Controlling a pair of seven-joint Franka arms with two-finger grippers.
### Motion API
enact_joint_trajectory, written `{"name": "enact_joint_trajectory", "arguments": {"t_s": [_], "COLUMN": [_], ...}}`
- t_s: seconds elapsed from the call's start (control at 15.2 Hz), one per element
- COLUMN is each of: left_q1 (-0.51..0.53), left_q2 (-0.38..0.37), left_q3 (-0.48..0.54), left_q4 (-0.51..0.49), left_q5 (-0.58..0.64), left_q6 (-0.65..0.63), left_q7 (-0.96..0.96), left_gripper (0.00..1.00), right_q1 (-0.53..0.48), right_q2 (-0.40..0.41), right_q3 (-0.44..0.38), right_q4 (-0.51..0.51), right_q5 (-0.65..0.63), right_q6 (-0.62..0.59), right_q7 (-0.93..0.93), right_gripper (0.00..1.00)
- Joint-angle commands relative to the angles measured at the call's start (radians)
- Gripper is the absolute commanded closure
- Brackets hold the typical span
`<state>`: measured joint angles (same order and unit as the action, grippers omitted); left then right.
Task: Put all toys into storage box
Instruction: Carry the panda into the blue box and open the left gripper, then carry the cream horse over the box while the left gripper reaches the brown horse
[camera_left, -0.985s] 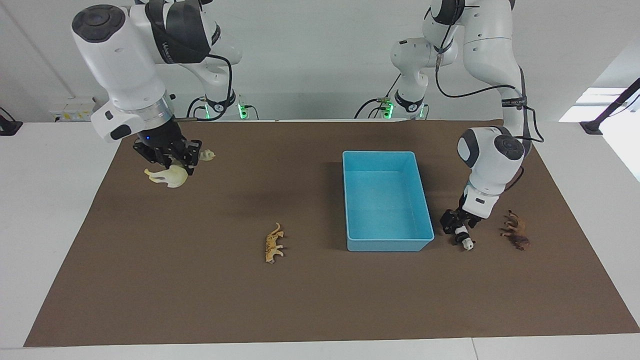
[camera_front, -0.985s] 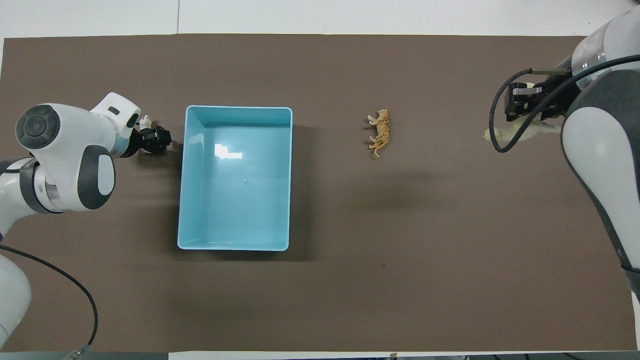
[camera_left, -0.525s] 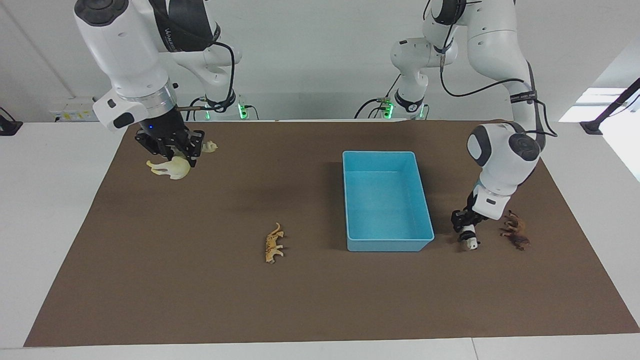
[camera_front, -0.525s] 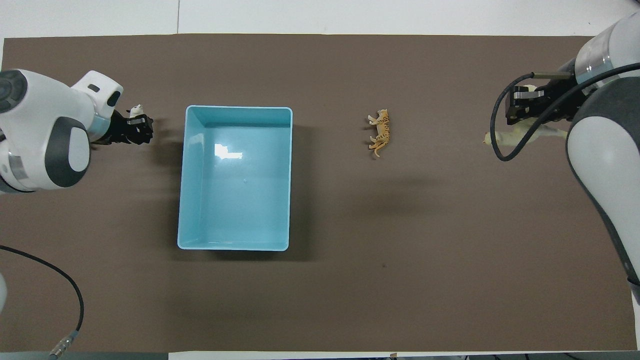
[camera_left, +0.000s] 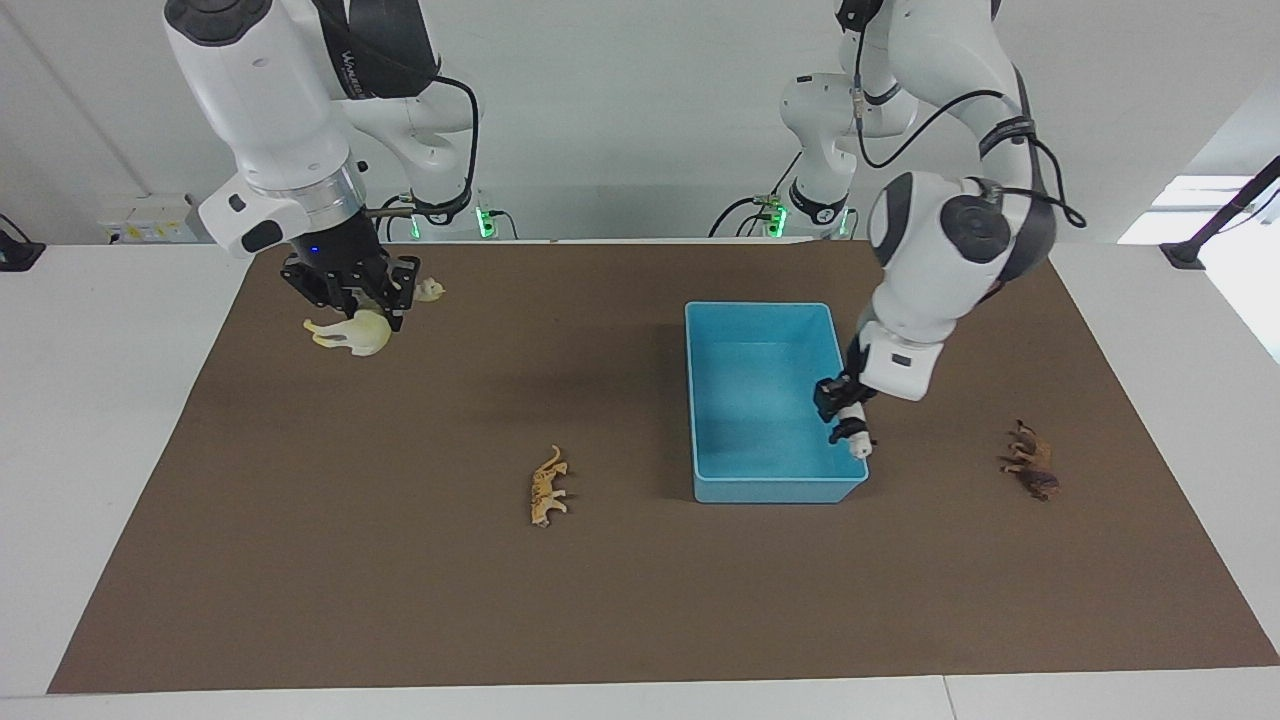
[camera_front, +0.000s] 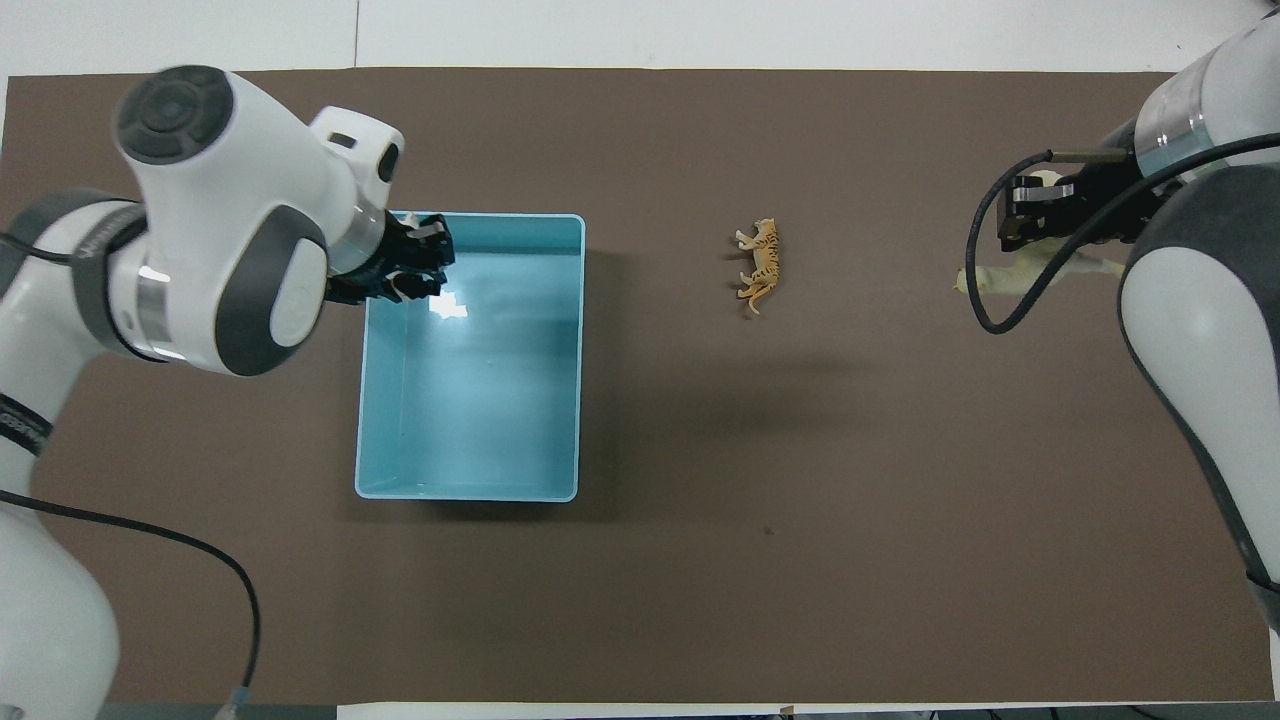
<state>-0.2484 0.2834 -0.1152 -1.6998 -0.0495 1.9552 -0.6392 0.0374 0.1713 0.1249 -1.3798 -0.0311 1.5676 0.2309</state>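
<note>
My left gripper (camera_left: 840, 408) is shut on the black-and-white panda (camera_left: 856, 441). It holds it in the air over the corner of the light blue storage box (camera_left: 760, 305) that lies farthest from the robots, at the left arm's end. In the overhead view this gripper (camera_front: 415, 268) covers the panda over the box (camera_front: 480, 420). My right gripper (camera_left: 350, 295) is shut on the cream-yellow horse (camera_left: 345, 333), high above the mat at the right arm's end; both show in the overhead view, gripper (camera_front: 1040, 212) and horse (camera_front: 1000, 277). The box holds no toys.
The orange spotted cat (camera_left: 548, 485) lies on the brown mat between the box and the right arm's end, also in the overhead view (camera_front: 760, 265). The dark brown lion (camera_left: 1030, 472) lies on its side on the mat beside the box, toward the left arm's end.
My left gripper has lifted the panda off the mat beside the box and carried it over the box's corner. My right gripper has risen a little with the horse.
</note>
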Motion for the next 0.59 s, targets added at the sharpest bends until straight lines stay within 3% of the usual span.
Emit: {"name": "enact_joint_trajectory", "arguments": {"t_s": [0.0, 0.13, 0.26, 0.53], "left_q1": [0.001, 0.012, 0.087, 0.335], "left_q2": [-0.072, -0.089, -0.092, -0.084], "left_q3": [0.020, 0.029, 0.040, 0.042], "left_q4": [-0.127, -0.095, -0.049, -0.075], "left_q5": [-0.001, 0.051, 0.088, 0.091], "left_q6": [0.045, -0.010, -0.056, 0.060], "left_q7": [0.012, 0.025, 0.141, 0.580], "left_gripper": [0.00, 0.00, 0.00, 0.00], "right_q1": [-0.004, 0.044, 0.073, 0.224], "right_q2": [-0.019, -0.019, -0.026, -0.023], "right_q3": [0.009, 0.006, 0.007, 0.007], "right_q4": [-0.001, 0.001, 0.001, 0.011], "right_q5": [-0.006, -0.006, -0.004, 0.022], "right_q6": [-0.014, -0.026, -0.027, -0.015], "right_q7": [-0.013, -0.004, 0.027, 0.235], "right_gripper": [1.00, 1.00, 1.00, 1.00]}}
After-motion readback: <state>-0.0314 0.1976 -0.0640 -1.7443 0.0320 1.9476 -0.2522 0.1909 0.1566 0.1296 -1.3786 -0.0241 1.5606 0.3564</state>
